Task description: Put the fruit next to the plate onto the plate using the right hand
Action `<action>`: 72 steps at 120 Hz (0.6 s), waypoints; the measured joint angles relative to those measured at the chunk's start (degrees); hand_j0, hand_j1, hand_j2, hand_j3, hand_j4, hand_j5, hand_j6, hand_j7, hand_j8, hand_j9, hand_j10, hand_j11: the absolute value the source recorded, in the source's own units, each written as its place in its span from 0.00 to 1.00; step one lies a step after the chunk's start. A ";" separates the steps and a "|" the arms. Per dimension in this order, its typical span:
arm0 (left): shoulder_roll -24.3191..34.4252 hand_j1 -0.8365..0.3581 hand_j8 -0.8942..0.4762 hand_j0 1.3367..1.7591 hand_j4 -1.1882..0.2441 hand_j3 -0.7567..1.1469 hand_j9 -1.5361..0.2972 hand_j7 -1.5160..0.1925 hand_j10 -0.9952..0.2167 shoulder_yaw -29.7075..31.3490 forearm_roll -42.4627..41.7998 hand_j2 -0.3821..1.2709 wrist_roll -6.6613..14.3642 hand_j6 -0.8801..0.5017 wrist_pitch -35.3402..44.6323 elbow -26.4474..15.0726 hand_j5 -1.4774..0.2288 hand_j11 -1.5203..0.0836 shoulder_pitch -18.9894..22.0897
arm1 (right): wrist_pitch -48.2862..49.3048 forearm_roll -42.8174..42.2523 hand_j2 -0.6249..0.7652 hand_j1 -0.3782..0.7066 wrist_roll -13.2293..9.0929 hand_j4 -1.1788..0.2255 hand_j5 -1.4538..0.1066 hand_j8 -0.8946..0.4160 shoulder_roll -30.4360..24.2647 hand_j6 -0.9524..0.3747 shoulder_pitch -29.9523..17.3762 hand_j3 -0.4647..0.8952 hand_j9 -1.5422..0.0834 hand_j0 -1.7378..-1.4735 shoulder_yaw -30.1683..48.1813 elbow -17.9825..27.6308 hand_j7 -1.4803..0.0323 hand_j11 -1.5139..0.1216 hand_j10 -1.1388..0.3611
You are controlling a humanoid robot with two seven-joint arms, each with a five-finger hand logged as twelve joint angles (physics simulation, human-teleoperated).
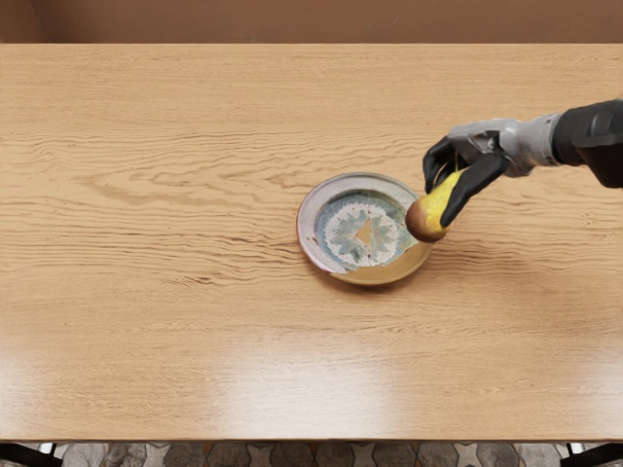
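From the head view, a broad wooden surface [146, 243] fills nearly everything I can see. Its far edge runs straight across the top against a brown wall, and its near edge runs along the bottom, with a strip of patterned floor showing below it.

A round plate [310, 226] with a pale rim and a star-like pattern in its well sits a little right of the middle, well apart from every edge. Bare wood lies all around it: a wide stretch to the left, a wide band toward the near edge, and a shorter one toward the far edge.

The right arm [589, 136] comes in from the right edge, about a third of the way down, and reaches left toward the plate. The right hand [477, 156] hovers just off the plate's right side. Its dark fingers [469, 187] are curled around the fruit [425, 216], one finger lying down the front of it and the others wrapping behind.

The fruit is yellow with a reddish lower end. It hangs tilted, that end pointing down and left, right over the plate's right rim. I cannot tell whether it touches the rim or is held just above it. It does not lie in the patterned well.
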 joint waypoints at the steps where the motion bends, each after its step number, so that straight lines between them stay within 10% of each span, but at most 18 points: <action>1: 0.00 0.99 0.65 0.76 0.82 0.40 0.83 0.88 0.82 0.00 0.00 0.23 0.00 0.63 0.00 0.00 0.86 0.94 0.00 | -0.15 0.01 0.87 0.67 -0.03 0.22 0.19 0.29 0.34 0.24 0.14 0.34 0.24 0.30 0.00 0.00 0.23 0.23 0.22; 59: 0.00 0.99 0.65 0.76 0.82 0.40 0.83 0.88 0.82 0.00 0.00 0.23 0.00 0.63 0.00 0.01 0.86 0.94 0.00 | -3.60 -0.76 0.84 0.66 -1.36 0.22 0.21 0.27 8.08 0.19 2.56 0.34 0.25 0.31 -0.07 -2.59 0.23 0.23 0.19; 72: 0.00 0.99 0.65 0.76 0.82 0.40 0.83 0.88 0.82 0.00 0.00 0.23 0.00 0.63 0.00 0.02 0.86 0.94 0.00 | -7.29 -0.52 0.71 0.48 -1.33 0.42 0.44 0.39 9.61 0.35 2.03 0.34 0.48 0.31 -0.07 -3.29 0.47 0.46 0.37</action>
